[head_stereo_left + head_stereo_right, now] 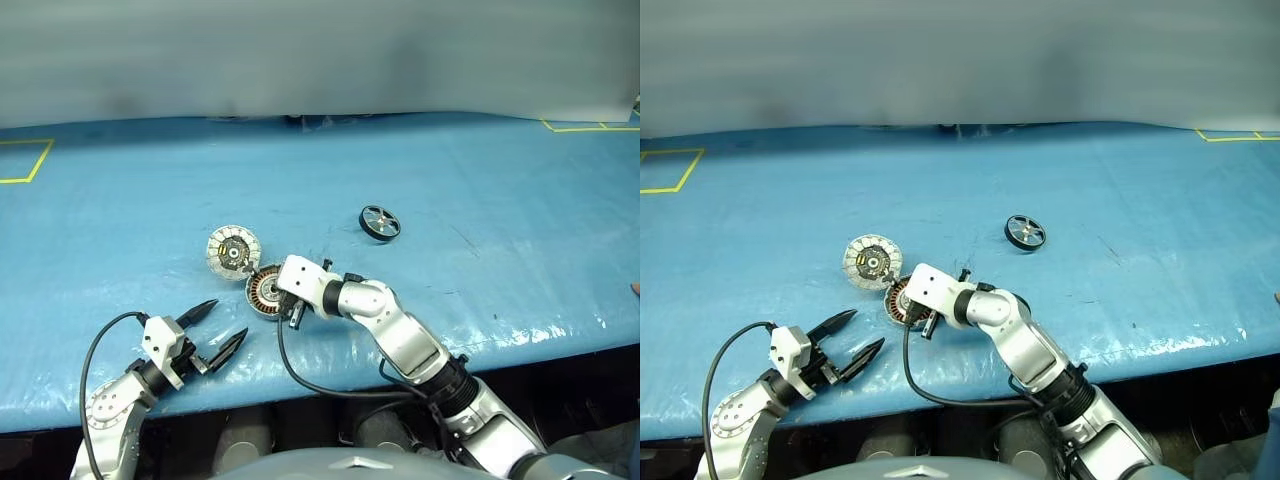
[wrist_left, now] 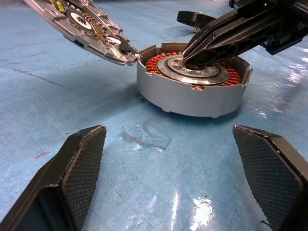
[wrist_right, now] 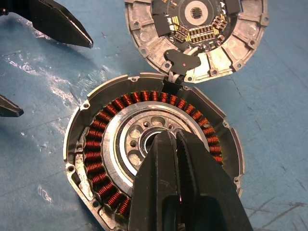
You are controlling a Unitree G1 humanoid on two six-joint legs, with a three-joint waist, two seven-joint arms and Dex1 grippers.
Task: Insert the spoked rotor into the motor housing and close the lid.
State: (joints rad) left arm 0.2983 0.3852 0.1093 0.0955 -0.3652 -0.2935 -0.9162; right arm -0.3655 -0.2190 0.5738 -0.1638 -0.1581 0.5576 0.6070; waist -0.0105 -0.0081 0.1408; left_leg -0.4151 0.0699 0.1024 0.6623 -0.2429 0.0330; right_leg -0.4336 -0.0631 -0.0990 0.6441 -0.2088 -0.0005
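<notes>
Right pincer [image 3: 168, 139] (closed) inside motor housing [image 3: 96, 144].

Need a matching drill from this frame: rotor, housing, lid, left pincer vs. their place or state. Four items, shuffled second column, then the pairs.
Things:
1. rotor
2. housing
3. lid
4. left pincer

States:
A. open, hovering near the table's front edge, holding nothing
B. tilted, dark-centred face up, joined to the housing's rim
C. lying alone on the blue table, farther back and to the right
D. copper windings exposed, the shut right pincer poked into its hollow centre

Pairs: 1-C, 2-D, 3-B, 4-A
</notes>
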